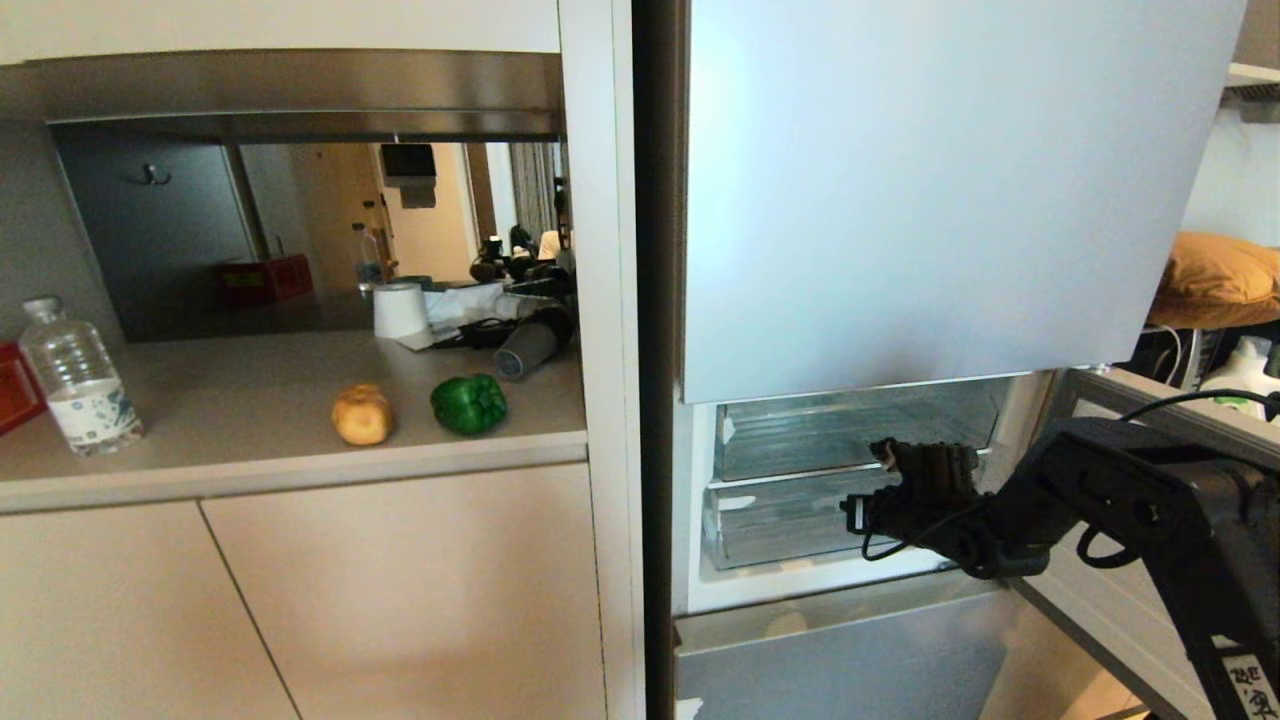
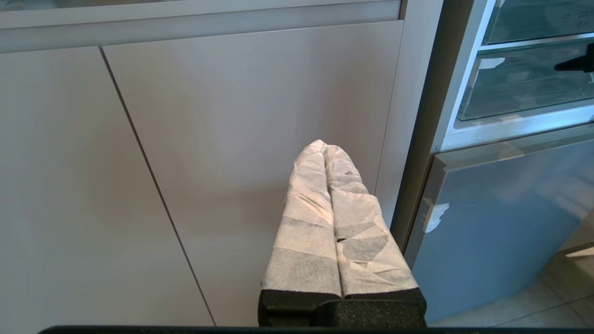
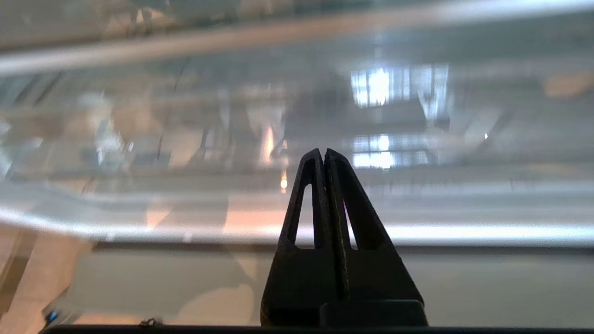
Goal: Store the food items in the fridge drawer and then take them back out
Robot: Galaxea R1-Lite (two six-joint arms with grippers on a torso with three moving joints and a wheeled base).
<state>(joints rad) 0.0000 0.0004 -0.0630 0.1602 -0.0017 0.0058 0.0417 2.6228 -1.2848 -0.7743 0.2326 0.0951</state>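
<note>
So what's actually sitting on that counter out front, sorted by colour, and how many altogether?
Tan-brown: 1, the potato
Green: 1, the bell pepper
Clear: 1, the water bottle
Red: 1, the box, cut off by the picture's edge
White: 1, the paper roll
Total: 5, leaving out the dark clutter behind, which is too tangled to count.

Counter bears potato, pepper, bottle.

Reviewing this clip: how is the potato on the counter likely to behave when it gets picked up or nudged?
The potato looks rounded and oval, so a nudge would probably roll or wobble it on the smooth counter. It appears solid and firm, likely heavy for its size. Its matte skin suggests a fair grip, not slippery like the glossy bell pepper beside it.
</note>
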